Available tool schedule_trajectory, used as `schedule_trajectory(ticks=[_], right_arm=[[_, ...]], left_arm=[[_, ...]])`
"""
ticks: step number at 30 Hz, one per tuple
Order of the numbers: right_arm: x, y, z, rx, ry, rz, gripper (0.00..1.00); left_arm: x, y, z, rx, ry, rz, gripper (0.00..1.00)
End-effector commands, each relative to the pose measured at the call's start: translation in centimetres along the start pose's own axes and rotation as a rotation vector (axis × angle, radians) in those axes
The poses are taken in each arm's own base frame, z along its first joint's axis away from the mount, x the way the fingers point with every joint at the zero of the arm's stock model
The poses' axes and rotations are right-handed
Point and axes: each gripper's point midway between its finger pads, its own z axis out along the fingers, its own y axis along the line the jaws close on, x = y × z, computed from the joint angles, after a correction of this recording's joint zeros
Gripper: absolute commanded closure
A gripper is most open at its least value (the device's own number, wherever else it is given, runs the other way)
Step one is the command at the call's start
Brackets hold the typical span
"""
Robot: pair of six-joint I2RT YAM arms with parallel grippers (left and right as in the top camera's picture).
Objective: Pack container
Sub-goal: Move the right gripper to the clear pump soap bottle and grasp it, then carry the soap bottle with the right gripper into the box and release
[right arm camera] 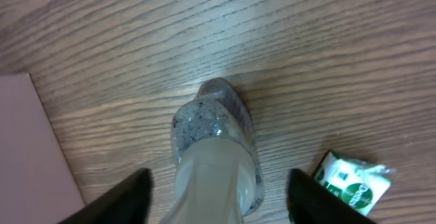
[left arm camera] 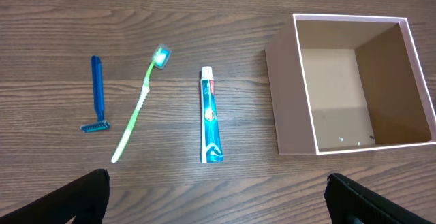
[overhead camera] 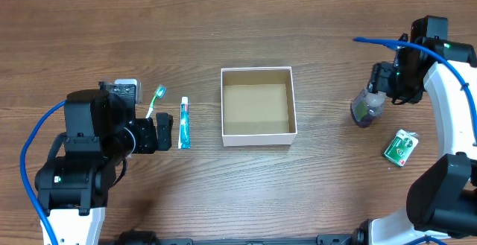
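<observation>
The container (overhead camera: 258, 136) is a small square box with white walls and a brown inside; it stands empty at the table's middle and shows in the left wrist view (left arm camera: 289, 91). My left gripper (overhead camera: 164, 133) is open and empty just left of a toothpaste tube (overhead camera: 184, 123); in its wrist view the fingers (left arm camera: 218, 203) hang wide apart above bare table. My right gripper (overhead camera: 381, 88) is closing around the top of a clear pump bottle (overhead camera: 367, 109). In the right wrist view its fingers (right arm camera: 218, 200) sit on either side of the bottle (right arm camera: 211, 125) with gaps.
A green toothbrush (left arm camera: 139, 105) and a blue razor (left arm camera: 97, 94) lie left of the toothpaste (left arm camera: 210, 115). A green-and-white packet (overhead camera: 400, 147) lies in front of the bottle, also in the right wrist view (right arm camera: 351, 183). The container's wall edge shows at left (right arm camera: 27, 149).
</observation>
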Motion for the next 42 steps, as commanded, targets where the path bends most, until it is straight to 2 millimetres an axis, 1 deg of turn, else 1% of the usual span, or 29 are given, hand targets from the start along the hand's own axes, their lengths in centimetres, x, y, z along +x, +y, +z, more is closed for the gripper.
schedule_trajectory(ticks=[1,2,3,5,9,12,14,15,17,19,21,23,25,26,28,29,30,32,33,35,37,38,40,41,42], right_arm=[[0.0,0.1,0.0,0.003,-0.004,-0.005,0.51],[0.0,0.1,0.0,0.002,-0.004,-0.005,0.52],[0.0,0.1,0.0,0.003,-0.004,-0.005,0.58],[0.0,0.1,0.0,0.002,-0.003,-0.005,0.63],[0.0,0.1,0.0,0.002,-0.003,-0.005,0.65],[0.0,0.1,0.0,0.002,-0.004,-0.004,0.73],[0.0,0.1,0.0,0.002,-0.005,-0.001,0.75],[-0.1,0.1,0.0,0.002,-0.007,-0.001,0.78],[-0.2,0.1,0.0,0.000,-0.010,0.015,0.89],[-0.2,0.2,0.0,-0.002,-0.013,0.033,0.96],[-0.4,0.4,-0.2,-0.004,-0.020,0.031,0.96],[-1.0,1.1,-1.2,-0.010,-0.047,0.013,0.96],[-1.7,2.5,-3.0,-0.021,-0.097,-0.021,0.96],[-2.3,3.8,-4.9,-0.034,-0.143,-0.054,0.96],[-2.7,6.0,-7.8,-0.059,-0.212,-0.108,0.96],[-2.8,7.7,-9.9,-0.075,-0.262,-0.149,0.96],[-2.8,8.9,-11.3,-0.087,-0.296,-0.180,0.96],[-2.4,12.0,-14.5,-0.128,-0.367,-0.256,0.96],[-2.0,13.8,-16.1,-0.154,-0.403,-0.300,0.96],[-1.0,17.0,-18.5,-0.205,-0.456,-0.355,0.96],[0.3,20.4,-20.2,-0.254,-0.492,-0.405,0.96],[1.1,22.3,-20.5,-0.282,-0.503,-0.448,0.96],[1.9,24.2,-20.5,-0.310,-0.504,-0.466,0.96],[2.4,25.5,-20.3,-0.328,-0.498,-0.458,0.96],[2.6,26.4,-19.9,-0.336,-0.490,-0.443,0.96]], left_arm=[[-0.9,-0.2,-0.5,0.004,-0.025,-0.008,0.00],[-0.9,-0.2,-0.5,0.004,-0.025,-0.008,0.00],[-0.9,-0.2,-0.5,0.001,-0.025,-0.007,0.00],[-0.9,0.0,-0.5,-0.007,-0.027,-0.005,0.00],[-0.9,0.0,-0.5,-0.007,-0.026,-0.005,0.00],[-0.9,0.0,-0.5,-0.008,-0.026,-0.005,0.00],[-0.9,0.0,-0.5,-0.011,-0.026,-0.005,0.00],[-0.9,0.0,-0.5,-0.011,-0.026,-0.005,0.00],[-0.9,0.0,-0.5,-0.011,-0.026,-0.005,0.00],[-0.9,0.0,-0.5,-0.011,-0.026,-0.005,0.00],[-0.9,0.0,-0.5,-0.011,-0.026,-0.005,0.00],[-0.9,0.0,-0.5,-0.011,-0.026,-0.005,0.00],[-0.9,0.0,-0.5,-0.012,-0.027,-0.005,0.00],[-1.0,0.0,-0.5,-0.012,-0.028,-0.005,0.00],[-0.9,0.0,-0.5,-0.012,-0.027,-0.005,0.00],[-0.9,0.0,-0.5,-0.012,-0.027,-0.005,0.00],[-0.9,0.0,-0.5,-0.012,-0.027,-0.005,0.00],[-1.0,0.0,-0.5,-0.012,-0.028,-0.005,0.00],[-1.0,0.0,-0.5,-0.012,-0.028,-0.005,0.00],[-1.0,0.0,-0.5,-0.012,-0.028,-0.005,0.00],[-0.9,0.1,-0.5,-0.012,-0.026,-0.005,0.00],[-0.9,0.1,-0.5,-0.012,-0.026,-0.005,0.00],[-0.9,0.0,-0.5,-0.011,-0.027,-0.005,0.00],[-0.9,0.0,-0.5,-0.011,-0.027,-0.005,0.00],[-0.9,0.0,-0.5,-0.011,-0.027,-0.005,0.00]])
